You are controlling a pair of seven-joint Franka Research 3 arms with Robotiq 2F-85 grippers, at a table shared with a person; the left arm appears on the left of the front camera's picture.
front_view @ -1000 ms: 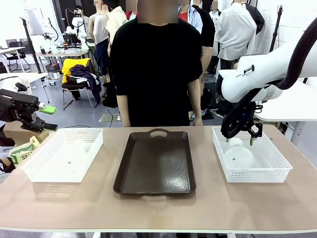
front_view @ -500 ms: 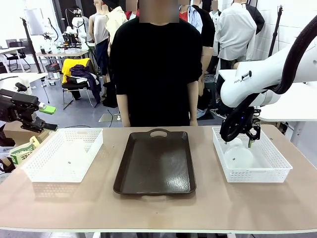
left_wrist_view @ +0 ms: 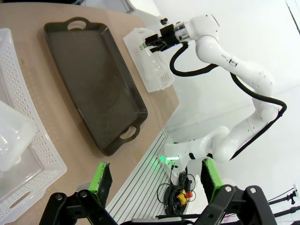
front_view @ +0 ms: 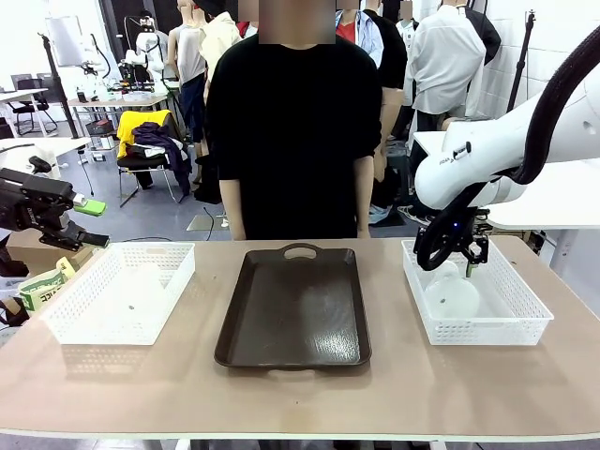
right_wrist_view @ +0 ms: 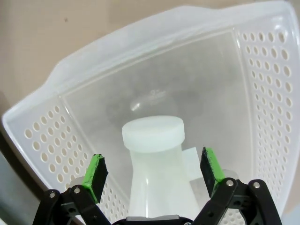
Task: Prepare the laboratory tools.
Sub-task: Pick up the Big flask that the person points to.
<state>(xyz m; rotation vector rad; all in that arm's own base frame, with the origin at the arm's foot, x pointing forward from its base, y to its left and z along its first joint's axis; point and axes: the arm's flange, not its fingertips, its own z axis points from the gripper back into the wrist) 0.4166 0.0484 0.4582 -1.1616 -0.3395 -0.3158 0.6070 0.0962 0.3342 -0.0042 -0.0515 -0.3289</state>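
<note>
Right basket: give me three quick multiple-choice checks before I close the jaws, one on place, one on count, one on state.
1. Where is the flask nearest the right gripper? A on the brown tray; B in the right-hand white basket; C on the floor.
2. How many white baskets are on the table? A one; B two; C three.
3. How do the right gripper's jaws stand? A shut on the flask; B shut on nothing; C open, either side of the flask's neck.
Answers: 1 B, the basket's walls surround the flask. 2 B, the left basket and the right-hand one. 3 C, the green pads stand clear of the neck.
</note>
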